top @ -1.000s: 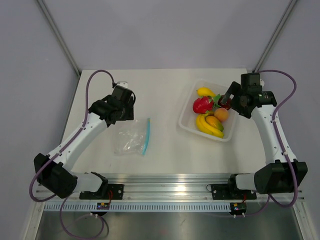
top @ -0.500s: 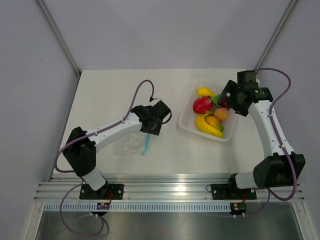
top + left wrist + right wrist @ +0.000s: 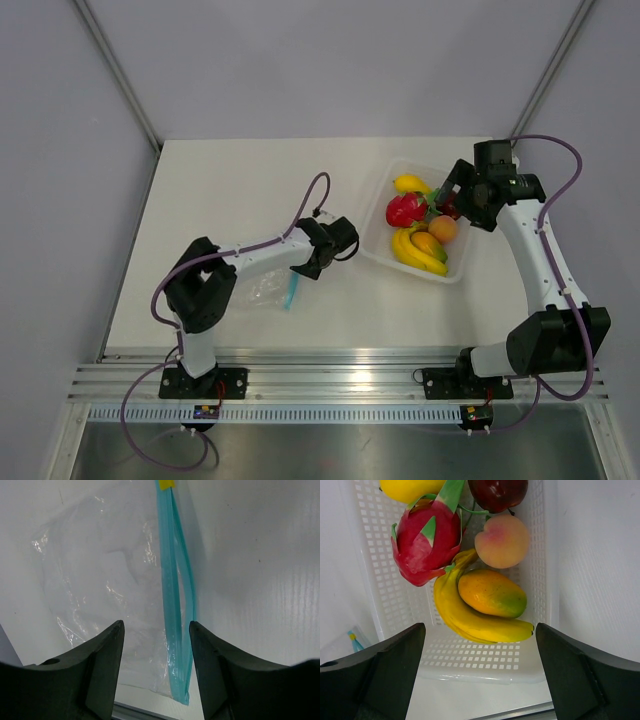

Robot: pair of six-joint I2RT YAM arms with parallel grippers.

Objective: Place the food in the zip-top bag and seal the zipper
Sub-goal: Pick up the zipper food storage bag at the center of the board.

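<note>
Limp, slippery zip-top bag [image 3: 90,575] lies flat on the surface [image 3: 250,180], near-left. The left fingers [image 3: 102,660], apart, hover over its stiffer zipper [image 3: 172,595], probably the best hold. The right fingers [image 3: 385,665] gape above the food [image 3: 465,622] in the tray [image 3: 540,555].

The left arm [image 3: 265,257] and right arm [image 3: 545,268] I was driving were built of white tubular links with black joint housings, and a purple cable [image 3: 546,138] trailed in loose loops along each. Through the wrist cameras, the left tool [image 3: 156,630] and right tool [image 3: 480,627] showed broad, matte black fingers [image 3: 100,670] with rounded tips.
</note>
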